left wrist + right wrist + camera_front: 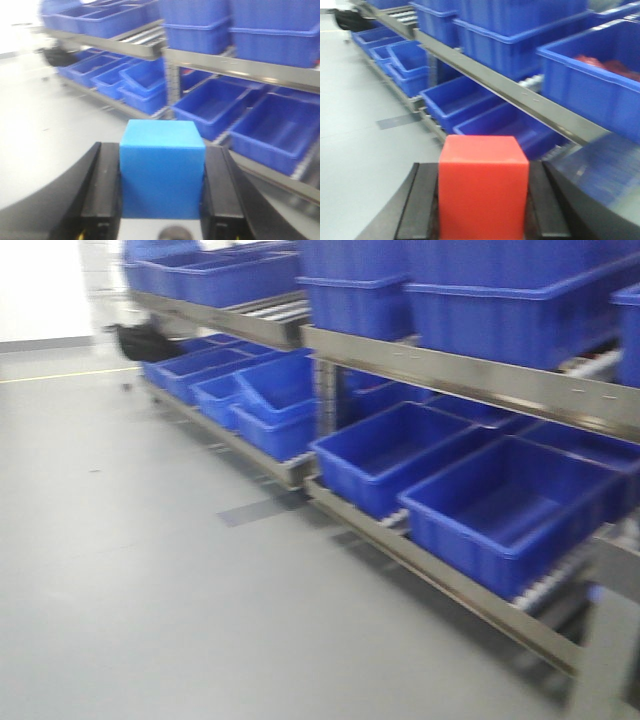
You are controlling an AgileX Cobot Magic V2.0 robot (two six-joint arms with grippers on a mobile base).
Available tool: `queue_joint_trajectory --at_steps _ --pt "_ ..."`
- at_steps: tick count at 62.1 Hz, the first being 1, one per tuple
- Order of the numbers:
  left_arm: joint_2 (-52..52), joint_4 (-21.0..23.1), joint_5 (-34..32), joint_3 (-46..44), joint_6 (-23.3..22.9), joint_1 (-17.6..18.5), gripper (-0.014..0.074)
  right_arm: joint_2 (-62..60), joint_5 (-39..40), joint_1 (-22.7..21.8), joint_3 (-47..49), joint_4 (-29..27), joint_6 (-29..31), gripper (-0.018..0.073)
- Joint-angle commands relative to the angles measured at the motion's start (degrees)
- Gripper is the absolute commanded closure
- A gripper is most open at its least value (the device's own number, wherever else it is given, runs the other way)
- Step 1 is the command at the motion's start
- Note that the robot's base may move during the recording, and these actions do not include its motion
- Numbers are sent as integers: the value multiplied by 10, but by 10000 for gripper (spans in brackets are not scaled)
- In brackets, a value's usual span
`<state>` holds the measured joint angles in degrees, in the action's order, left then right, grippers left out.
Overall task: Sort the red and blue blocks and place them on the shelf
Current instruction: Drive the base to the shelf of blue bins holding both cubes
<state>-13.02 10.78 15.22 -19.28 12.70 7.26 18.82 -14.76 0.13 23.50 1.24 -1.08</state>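
Note:
In the left wrist view my left gripper (161,175) is shut on the blue block (162,172), a plain cube held between both black fingers. My right gripper (482,192) is shut on the red block (482,187), seen in the right wrist view. The shelf (470,380) is a metal rack with a steel front rail, standing ahead and to the right in the front view, its two levels full of blue bins. The shelf rail (240,70) runs behind the blue block, and the shelf rail (520,97) slants behind the red block. Neither gripper shows in the front view.
Large blue bins (460,500) fill the lower level, more blue bins (500,300) the upper one. One upper bin (600,85) holds red items. Grey floor (130,570) spreads to the left. A dark object (145,340) lies far back by the rack. All views are motion-blurred.

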Motion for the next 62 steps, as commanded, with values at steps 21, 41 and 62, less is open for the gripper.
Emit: queue_joint_trajectory --at_steps 21,41,62 --pt "-5 2 -50 -22 -3 0 473 3 49 -2 16 7 6 501" --pt "-5 2 -50 -22 -3 0 473 3 49 -2 16 7 6 501" --pt "-5 2 -50 -22 -3 0 473 3 49 -2 16 7 6 501"
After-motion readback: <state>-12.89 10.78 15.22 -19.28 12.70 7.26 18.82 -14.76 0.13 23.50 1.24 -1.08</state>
